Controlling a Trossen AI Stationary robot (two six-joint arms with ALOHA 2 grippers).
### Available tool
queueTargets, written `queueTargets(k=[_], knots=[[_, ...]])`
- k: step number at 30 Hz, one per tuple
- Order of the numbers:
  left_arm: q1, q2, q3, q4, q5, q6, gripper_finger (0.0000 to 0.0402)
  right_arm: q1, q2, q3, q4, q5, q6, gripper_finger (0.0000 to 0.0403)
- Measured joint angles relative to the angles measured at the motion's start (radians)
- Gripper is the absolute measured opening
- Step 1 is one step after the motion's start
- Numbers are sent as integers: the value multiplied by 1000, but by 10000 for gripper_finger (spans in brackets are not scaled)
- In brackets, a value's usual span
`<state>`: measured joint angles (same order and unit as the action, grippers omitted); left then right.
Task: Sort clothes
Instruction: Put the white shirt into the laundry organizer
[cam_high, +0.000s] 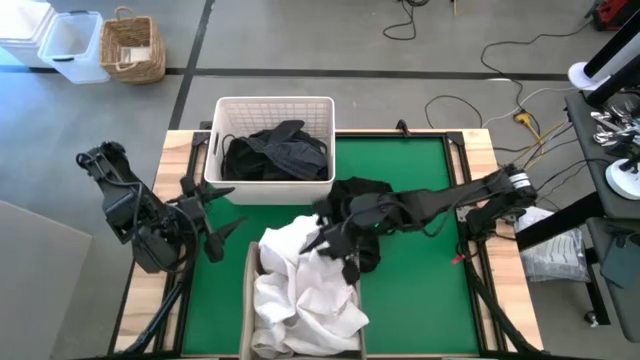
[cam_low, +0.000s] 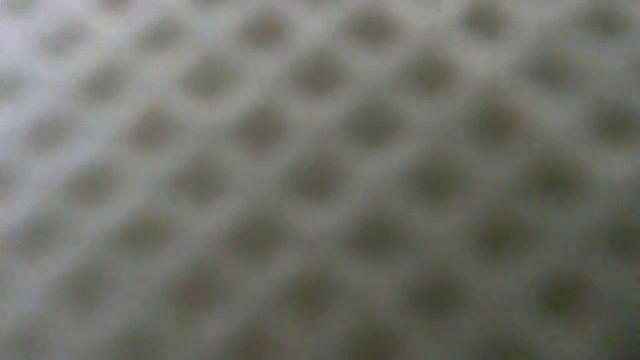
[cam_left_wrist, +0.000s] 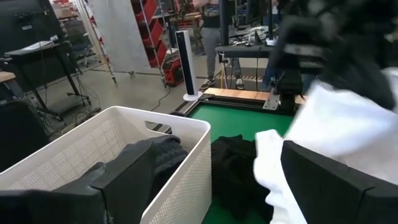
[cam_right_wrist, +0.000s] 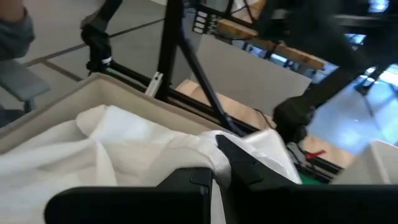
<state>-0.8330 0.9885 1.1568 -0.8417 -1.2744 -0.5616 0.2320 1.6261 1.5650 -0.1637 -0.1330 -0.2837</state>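
White garments are heaped in a beige bin at the mat's near edge. Dark garments fill the white plastic basket at the far edge. One black garment lies on the green mat between them. My right gripper reaches in from the right, over the bin's far right corner, and is shut on a white garment. My left gripper hovers open near the basket's near left corner, its fingers wide apart. The low view shows only a blurred mesh pattern. My right gripper pinches a bunched fold of the white garment between its two fingers, coming from the table's right side and slanting down. The rest of the garment trails slack into the beige bin. Whether it grips one layer or several, I cannot tell.
The black garment lies partly under my right arm. Bare green mat shows to the right of the bin. Beyond the table are a clear tub, a wicker basket and floor cables.
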Motion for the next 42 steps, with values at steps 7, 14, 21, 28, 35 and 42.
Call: queueTargets(k=[7,14,21,28,35,42], knots=[[0,-40,2,-13,0,2,320,60,119,115,-20,-6,4,9],[0,-68,0,-33,0,0,320,133,230,201,-18,-10,38,9],[0,-65,-1,-37,22,-5,320,190,314,220,-19,-6,105,9],[0,-57,-2,-37,64,-24,320,236,375,218,-65,5,51,9],[0,-52,-2,-35,89,-30,320,286,385,217,-69,172,0,29],[0,-42,-2,-35,90,-32,320,305,359,217,-82,282,58,135]])
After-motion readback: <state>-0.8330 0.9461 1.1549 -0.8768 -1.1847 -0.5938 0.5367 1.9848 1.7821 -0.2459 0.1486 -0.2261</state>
